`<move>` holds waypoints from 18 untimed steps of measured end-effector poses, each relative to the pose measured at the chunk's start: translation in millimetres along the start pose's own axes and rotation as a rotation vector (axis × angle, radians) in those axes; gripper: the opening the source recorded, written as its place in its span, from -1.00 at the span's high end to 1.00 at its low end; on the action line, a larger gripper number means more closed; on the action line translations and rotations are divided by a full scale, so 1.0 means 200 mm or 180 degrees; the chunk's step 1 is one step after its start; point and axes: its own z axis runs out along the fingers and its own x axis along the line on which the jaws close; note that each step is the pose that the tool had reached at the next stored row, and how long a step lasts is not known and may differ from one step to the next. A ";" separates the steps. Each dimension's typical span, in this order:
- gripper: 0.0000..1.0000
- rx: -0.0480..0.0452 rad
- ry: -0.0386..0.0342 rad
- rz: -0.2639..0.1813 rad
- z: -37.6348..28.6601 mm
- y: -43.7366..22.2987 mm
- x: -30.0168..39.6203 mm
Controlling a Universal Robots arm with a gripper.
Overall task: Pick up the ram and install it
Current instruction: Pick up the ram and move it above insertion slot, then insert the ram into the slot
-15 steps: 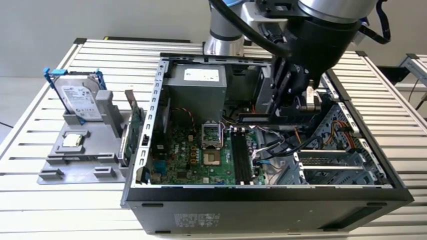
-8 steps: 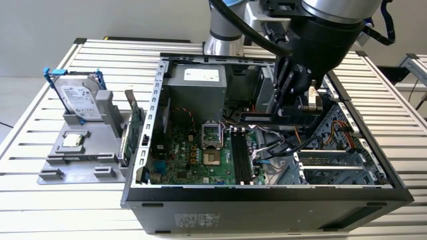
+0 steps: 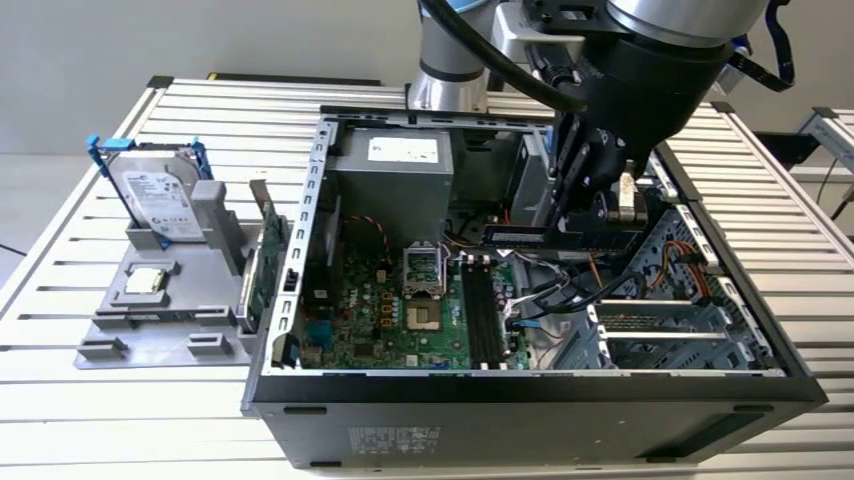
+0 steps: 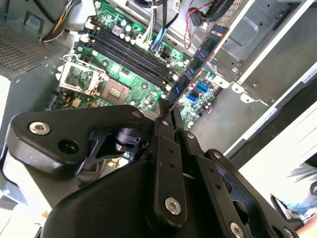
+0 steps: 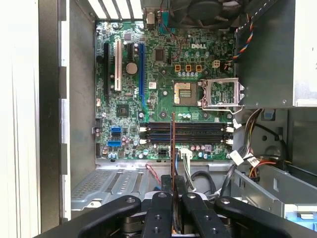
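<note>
Inside the open case (image 3: 534, 410), far-right part, in the exterior view:

- Gripper (image 3: 594, 222): black, reaching down into the case from above. Jaws clamped on the ram; the fingers (image 4: 165, 130) (image 5: 161, 206) pinch it near its middle.
- Ram (image 3: 554, 237): long dark strip, held level above the board (image 3: 387, 310), reaching from above the slots to the exterior view's right and not seated in any. The first wrist view shows it edge-on (image 5: 173, 144), crossing over the black slots (image 5: 185, 133). The second wrist view shows its blue face (image 4: 198, 64) slanting away from the gripper (image 4: 166, 111).
- Board: green, flat on the case floor; open socket (image 3: 424, 270) just left of the slots.

Outside the case, on the exterior view's left, on the slatted table (image 3: 80, 420):

- Grey holder (image 3: 147, 320), touching the case wall.
- Drive (image 3: 158, 200) with blue brackets, upright at the holder's far end.
- Green card (image 3: 271, 245), upright, between drive and case.
</note>
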 end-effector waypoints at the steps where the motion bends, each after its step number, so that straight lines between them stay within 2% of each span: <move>1: 1.00 0.0000 0.0000 0.0000 0.000 0.000 0.000; 8: 1.00 0.0000 0.0000 0.0004 0.000 0.000 0.000; 18: 1.00 0.0002 -0.0007 0.0234 0.000 0.000 0.000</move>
